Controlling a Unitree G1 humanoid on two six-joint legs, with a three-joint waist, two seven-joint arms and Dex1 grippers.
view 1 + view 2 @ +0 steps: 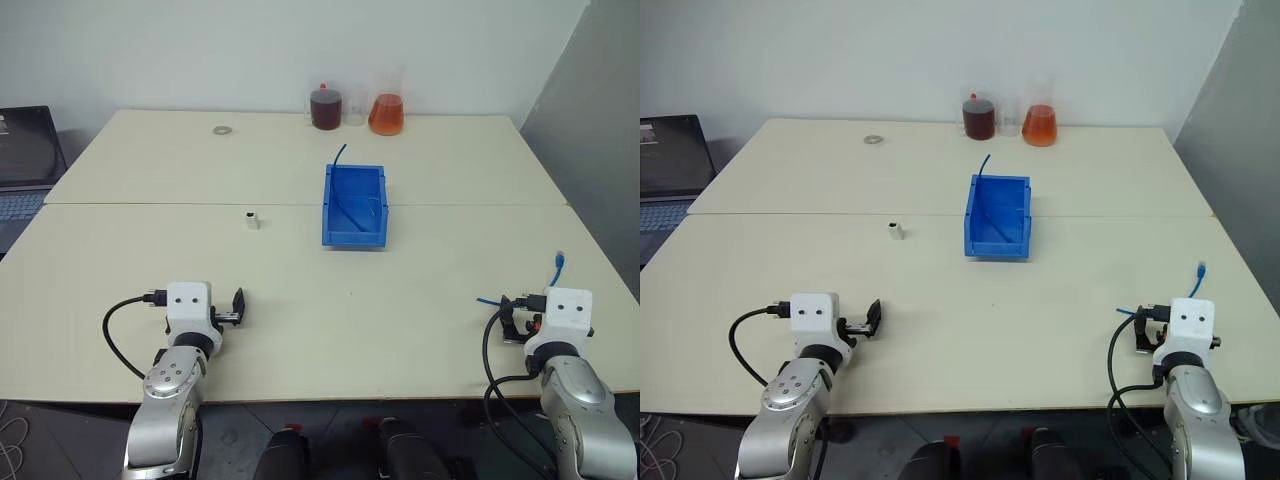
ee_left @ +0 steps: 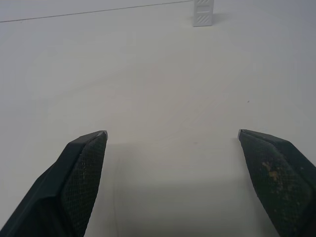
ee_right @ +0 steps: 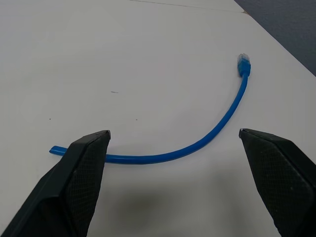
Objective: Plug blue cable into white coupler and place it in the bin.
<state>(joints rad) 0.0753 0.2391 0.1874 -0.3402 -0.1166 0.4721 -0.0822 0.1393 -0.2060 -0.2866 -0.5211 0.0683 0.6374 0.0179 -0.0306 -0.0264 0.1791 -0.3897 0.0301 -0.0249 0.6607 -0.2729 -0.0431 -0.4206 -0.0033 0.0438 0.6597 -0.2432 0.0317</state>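
The blue cable lies in a curve on the table just ahead of my right gripper, which is open and clear of it. Its pale plug points away toward the table's right edge, and it also shows by the right hand. The white coupler stands alone left of the bin, well ahead of my left gripper, which is open over bare table. The coupler is far beyond those fingers. The blue bin sits open-topped at the table's middle.
A short dark blue wire sticks up from the bin's far left corner. Flasks of dark liquid and orange liquid stand at the back edge. A grey ring lies back left. A laptop sits off the left side.
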